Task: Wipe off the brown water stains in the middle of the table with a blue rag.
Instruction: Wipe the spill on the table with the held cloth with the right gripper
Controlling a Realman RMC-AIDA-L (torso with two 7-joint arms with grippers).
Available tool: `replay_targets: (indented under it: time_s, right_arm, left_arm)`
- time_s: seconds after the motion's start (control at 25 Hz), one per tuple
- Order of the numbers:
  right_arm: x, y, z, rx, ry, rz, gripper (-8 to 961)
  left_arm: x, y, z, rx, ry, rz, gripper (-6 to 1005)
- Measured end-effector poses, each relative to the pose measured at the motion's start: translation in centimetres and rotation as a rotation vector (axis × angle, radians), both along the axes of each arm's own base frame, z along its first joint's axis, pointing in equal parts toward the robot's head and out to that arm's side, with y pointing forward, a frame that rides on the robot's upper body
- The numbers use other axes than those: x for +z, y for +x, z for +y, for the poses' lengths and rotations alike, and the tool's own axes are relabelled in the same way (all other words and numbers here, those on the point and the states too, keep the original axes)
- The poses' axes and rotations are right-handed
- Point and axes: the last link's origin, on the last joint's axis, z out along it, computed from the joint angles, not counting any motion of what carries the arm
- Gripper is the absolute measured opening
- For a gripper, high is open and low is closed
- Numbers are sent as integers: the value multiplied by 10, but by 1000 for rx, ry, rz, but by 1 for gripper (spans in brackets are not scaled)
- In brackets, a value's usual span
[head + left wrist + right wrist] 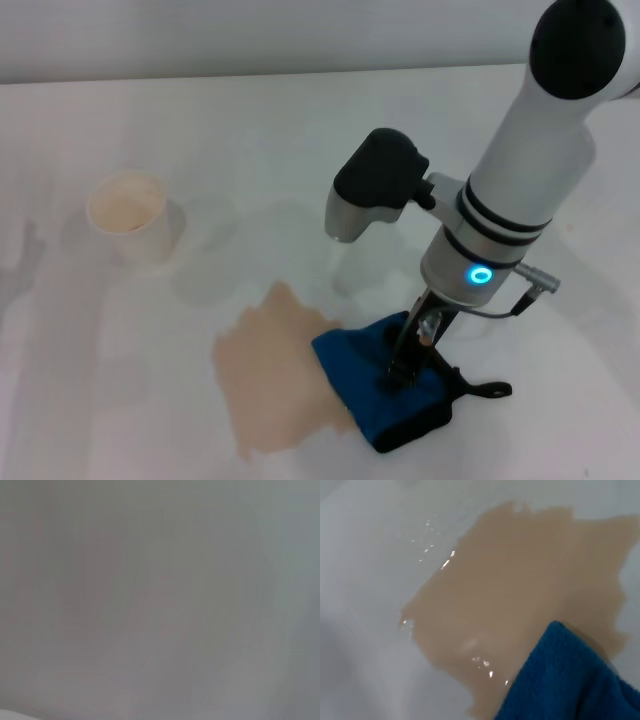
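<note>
Pressing down on the blue rag (385, 390), the right gripper (405, 365) stands with fingers pinching its cloth; the rag overlaps the right edge of the brown water stains (270, 370) on the table (300, 130); a white cup (130, 215) sits well apart to the left.

The right arm (535, 160) is a thick white tube with a rounded black cap at its upper joint. Two thin black bands ring the wrist, and below them sits a grey collar with a small glowing blue ring light. A black-and-silver camera housing juts from the wrist's side. The gripper (410, 362) is slim and dark — thin cables run beside it.
</note>
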Motion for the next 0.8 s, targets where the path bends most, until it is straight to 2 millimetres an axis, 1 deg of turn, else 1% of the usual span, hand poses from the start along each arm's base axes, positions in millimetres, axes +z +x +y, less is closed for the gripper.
replay_targets:
  time_s: [0.16,0.24,0.28,0.52,0.8]
  right_arm:
    - [-5,0,-10,-10,-24,29,73]
    - [-11,-3,-18,-8,-52,51,61]
    - [-11,-3,-18,-8,-52,51,61]
    - [-26,-11,-31,13,-89,101,60]
    - [-40,-22,-34,41,-77,179,60]
  left_arm:
    - [3,1,5,-7,5,10,892]
    - [2,2,7,-10,1,11,892]
    - [2,3,9,-9,-2,11,892]
    - [-1,4,15,-2,-20,13,892]
    - [0,3,16,1,-23,21,893]
